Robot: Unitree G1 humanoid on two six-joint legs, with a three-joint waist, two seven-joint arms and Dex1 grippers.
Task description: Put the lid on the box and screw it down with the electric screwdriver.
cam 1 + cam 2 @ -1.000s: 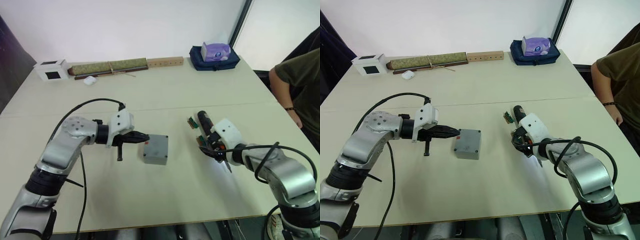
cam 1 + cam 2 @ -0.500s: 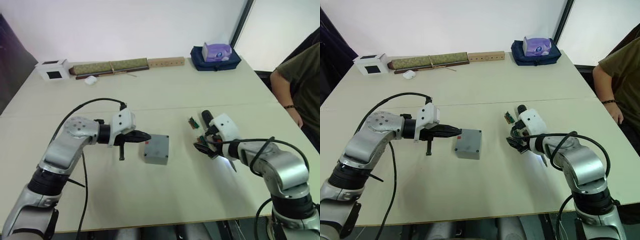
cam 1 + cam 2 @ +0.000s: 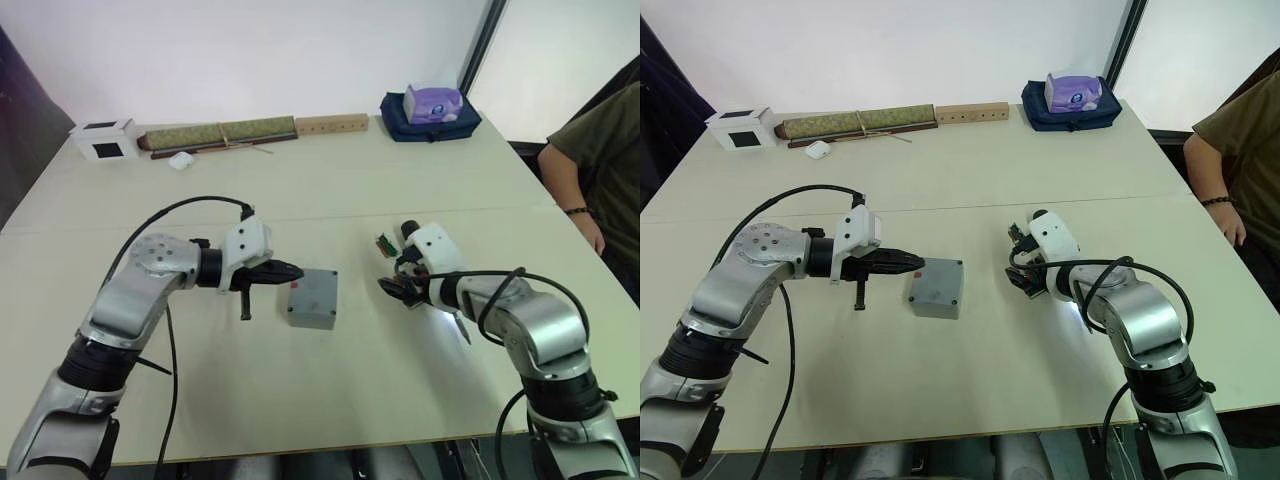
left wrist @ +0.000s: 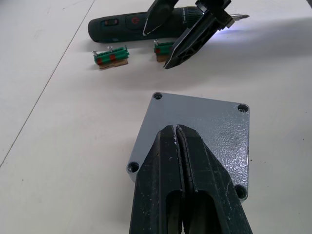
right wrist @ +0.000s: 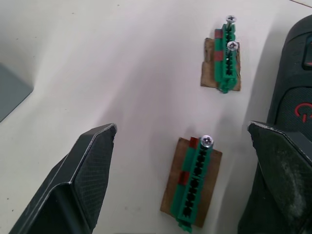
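Observation:
The grey box [image 3: 311,312] stands mid-table with the lid [image 4: 214,124] lying flat on top, a small red mark near its left edge. My left gripper [image 3: 294,272] is shut and empty, its tips over the lid's left edge. The black electric screwdriver [image 4: 129,27] lies on the table to the right of the box, its tip light glowing. My right gripper [image 5: 181,129] is open just beside the screwdriver's body [image 5: 297,68], straddling a small green circuit-board piece [image 5: 194,185]. A second green piece [image 5: 225,63] lies a little further on.
Along the far edge sit a white box with a black square [image 3: 103,140], a long rolled bundle [image 3: 220,132], a wooden block [image 3: 330,124] and a blue pouch with a purple pack [image 3: 430,105]. A person [image 3: 597,165] stands at the table's right side.
My right gripper has swung a little left, off the screwdriver's side and over the green pieces. The left gripper, box and lid have not moved.

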